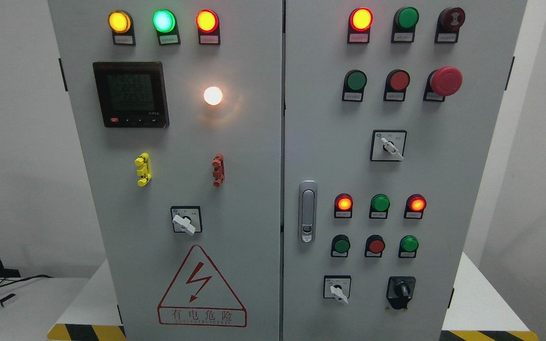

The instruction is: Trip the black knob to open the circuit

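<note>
A grey electrical cabinet (254,142) with two doors filled the head view, standing on a white tabletop (481,303) edged with yellow-and-black hazard tape (86,332). Neither robot hand was in view, so whether the fingers were apart or together could not be told.

Lowest on the right door sat the black knob (400,290), at the bottom right, just right of a white rotary switch (338,289). Above them were two rows of three small lamps, the upper row glowing red at either end. A silver door latch (307,211) stood near the centre seam. Higher up were another white selector switch (388,146), a large red mushroom button (445,81), and further red and green buttons.

On the left door, a red triangular electrical warning sign (202,289) sat lowest, then a white switch (186,220), a yellow clip (143,169) and a red clip (218,169), a digital meter (130,94), a lit white lamp (213,95), and yellow, green and red lamps along the top.
</note>
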`<control>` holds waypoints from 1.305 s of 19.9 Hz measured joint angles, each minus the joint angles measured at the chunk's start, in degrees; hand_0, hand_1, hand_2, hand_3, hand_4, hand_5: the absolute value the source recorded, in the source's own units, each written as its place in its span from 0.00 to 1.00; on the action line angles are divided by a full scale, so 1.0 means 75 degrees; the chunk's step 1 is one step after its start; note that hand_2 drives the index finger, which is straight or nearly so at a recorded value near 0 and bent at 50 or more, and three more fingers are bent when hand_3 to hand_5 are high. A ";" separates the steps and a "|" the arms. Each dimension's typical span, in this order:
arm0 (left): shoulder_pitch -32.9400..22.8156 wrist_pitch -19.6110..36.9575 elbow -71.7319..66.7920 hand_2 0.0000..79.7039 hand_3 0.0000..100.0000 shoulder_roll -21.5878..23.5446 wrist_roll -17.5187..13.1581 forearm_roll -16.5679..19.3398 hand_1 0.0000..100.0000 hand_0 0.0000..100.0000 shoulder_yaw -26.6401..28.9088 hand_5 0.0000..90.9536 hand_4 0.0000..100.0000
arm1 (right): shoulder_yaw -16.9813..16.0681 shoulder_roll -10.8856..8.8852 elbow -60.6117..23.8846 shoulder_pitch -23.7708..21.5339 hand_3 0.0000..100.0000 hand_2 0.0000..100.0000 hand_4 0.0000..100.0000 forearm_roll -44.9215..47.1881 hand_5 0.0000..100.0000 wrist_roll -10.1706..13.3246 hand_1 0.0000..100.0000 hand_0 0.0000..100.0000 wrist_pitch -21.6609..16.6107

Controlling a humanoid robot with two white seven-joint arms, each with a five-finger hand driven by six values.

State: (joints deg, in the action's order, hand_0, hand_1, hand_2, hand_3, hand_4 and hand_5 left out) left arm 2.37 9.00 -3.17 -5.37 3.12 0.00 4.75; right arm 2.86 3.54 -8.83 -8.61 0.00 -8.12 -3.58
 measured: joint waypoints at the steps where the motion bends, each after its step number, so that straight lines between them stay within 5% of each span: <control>1: 0.0000 0.0000 0.0000 0.00 0.00 0.0000 0.0000 0.0000 0.39 0.12 0.0000 0.00 0.00 | 0.0000 0.0000 -0.0002 0.0000 0.10 0.00 0.03 0.0000 0.04 0.0002 0.15 0.04 0.0000; 18: 0.0000 0.0000 0.0000 0.00 0.00 -0.0001 0.0000 0.0000 0.39 0.12 0.0000 0.00 0.00 | -0.0002 -0.0010 -0.0380 -0.0278 0.11 0.00 0.04 0.0000 0.06 0.0020 0.16 0.04 0.0050; 26: 0.0000 0.0000 0.0000 0.00 0.00 -0.0001 0.0000 0.0000 0.39 0.12 0.0000 0.00 0.00 | -0.0150 -0.0220 -0.2320 -0.1755 0.17 0.02 0.10 0.0018 0.11 -0.0903 0.17 0.05 0.0061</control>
State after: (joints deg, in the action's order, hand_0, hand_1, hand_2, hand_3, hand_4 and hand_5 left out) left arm 2.37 9.00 -3.17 -5.38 3.12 0.00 4.75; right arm 1.74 1.89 -26.23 -21.77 0.14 -14.89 -3.12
